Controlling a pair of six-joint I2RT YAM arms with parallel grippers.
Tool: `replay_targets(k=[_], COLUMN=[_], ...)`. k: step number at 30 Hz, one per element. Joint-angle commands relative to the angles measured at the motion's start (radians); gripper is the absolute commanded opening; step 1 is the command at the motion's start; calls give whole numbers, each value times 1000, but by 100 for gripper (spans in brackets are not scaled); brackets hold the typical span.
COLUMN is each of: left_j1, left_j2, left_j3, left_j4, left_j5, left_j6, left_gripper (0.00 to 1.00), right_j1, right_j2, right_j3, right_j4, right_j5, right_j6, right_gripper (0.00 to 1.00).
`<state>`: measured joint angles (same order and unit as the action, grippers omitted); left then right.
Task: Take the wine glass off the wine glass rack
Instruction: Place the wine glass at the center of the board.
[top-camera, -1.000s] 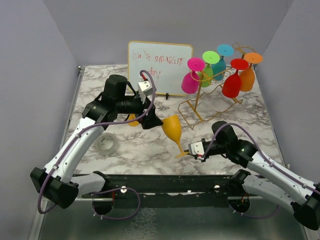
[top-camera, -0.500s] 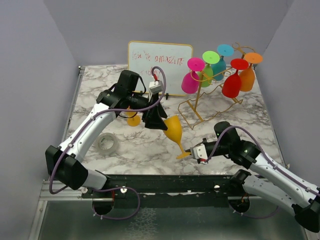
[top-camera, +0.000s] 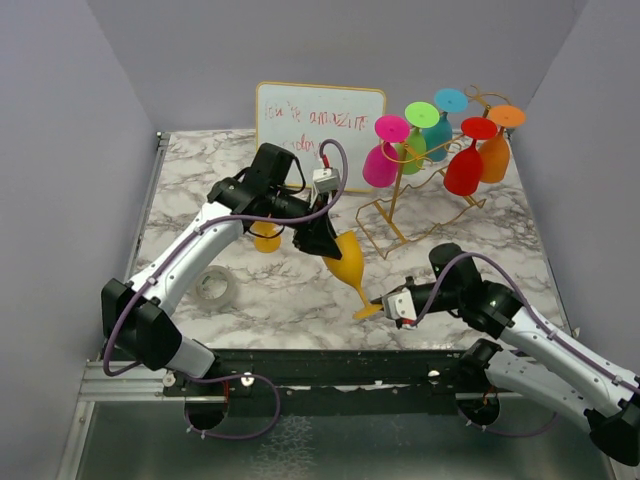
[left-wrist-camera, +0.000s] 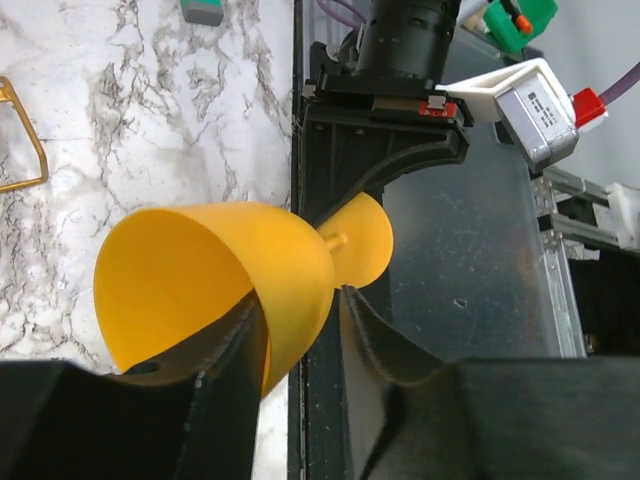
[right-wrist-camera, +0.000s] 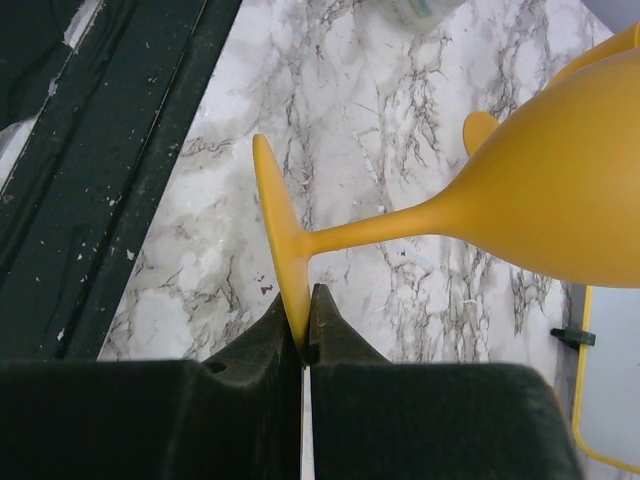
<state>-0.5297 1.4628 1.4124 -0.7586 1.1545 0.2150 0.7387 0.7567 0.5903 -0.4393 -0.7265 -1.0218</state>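
over veined marble (top-camera: 480, 250), smooth conical wine glass (top-camera: 347, 262)

the yellow wine glass (top-camera: 345, 262) looks like smooth, opaque plastic with a soft satin sheen. the wine glass rack (top-camera: 392, 200) is thin gold-coloured metal wire, slightly shiny. the hanging glasses (top-camera: 463, 170) look like the same smooth plastic in bright colours. the table (top-camera: 500, 250) has a smooth marble-patterned top, white with grey veins. the left gripper (left-wrist-camera: 298, 297) and right gripper (right-wrist-camera: 303, 300) have matt black, faintly grainy fingers. the whiteboard (top-camera: 320, 120) is glossy white in a gold-coloured frame. the black rail (right-wrist-camera: 110, 150) is scuffed and speckled.
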Motion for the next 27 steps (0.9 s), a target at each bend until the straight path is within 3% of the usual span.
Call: replay_targets(k=[1, 6, 10, 13, 19, 27], left_j1=[-42, -49, -49, -48, -50, -49], left_j2=[17, 36, 29, 20, -11, -35], left_j3=[34, 63, 79, 86, 80, 74], left_j4=[-69, -109, -126, -131, -131, -132], left_j5=[-45, -57, -73, -79, -106, -126], left_j6=[66, 98, 116, 116, 115, 122], left_gripper=[30, 7, 0, 0, 0, 0], right_j1=[4, 4, 4, 4, 4, 4], right_j2=[-14, -10, -7, -7, -18, -29], right_j3=[-3, 5, 1, 0, -6, 0], right_j4=[11, -2, -6, -5, 17, 5], right_j5=[-11, 2, 8, 6, 8, 1], right_j6=[-14, -30, -36, -37, -29, -39], right_gripper=[1, 1, 1, 1, 17, 30])
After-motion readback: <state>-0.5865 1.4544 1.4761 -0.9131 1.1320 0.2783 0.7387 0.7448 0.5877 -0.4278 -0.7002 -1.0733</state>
